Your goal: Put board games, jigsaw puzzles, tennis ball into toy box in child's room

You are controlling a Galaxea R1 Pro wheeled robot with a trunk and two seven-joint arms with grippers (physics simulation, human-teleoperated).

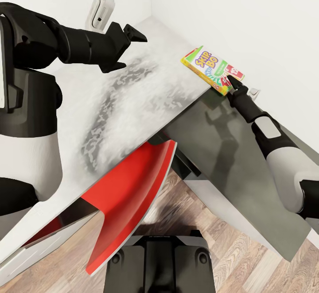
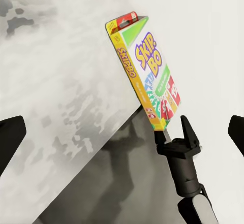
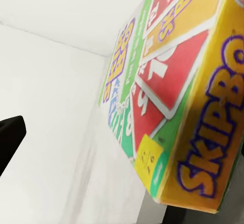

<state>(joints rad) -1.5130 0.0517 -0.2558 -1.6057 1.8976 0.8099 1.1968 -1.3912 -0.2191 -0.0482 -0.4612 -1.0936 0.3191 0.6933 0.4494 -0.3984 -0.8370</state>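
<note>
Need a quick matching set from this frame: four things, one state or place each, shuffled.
1. Skip-Bo box
2. left gripper
3. right gripper
4. red chair

a. tucked under the desk's edge
b. jaws apart over the light desk top, holding nothing
c. at the box's corner
d. on the desk's edge by the wall

Pairs: 1-d, 2-b, 3-c, 4-a

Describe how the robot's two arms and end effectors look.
Both arms pair glossy white shells with black joints and black forearms. The left end effector is matte black with angular, pointed fingers. The right end effector is black too, on a slim black wrist with a grey panel. No cables show.
</note>
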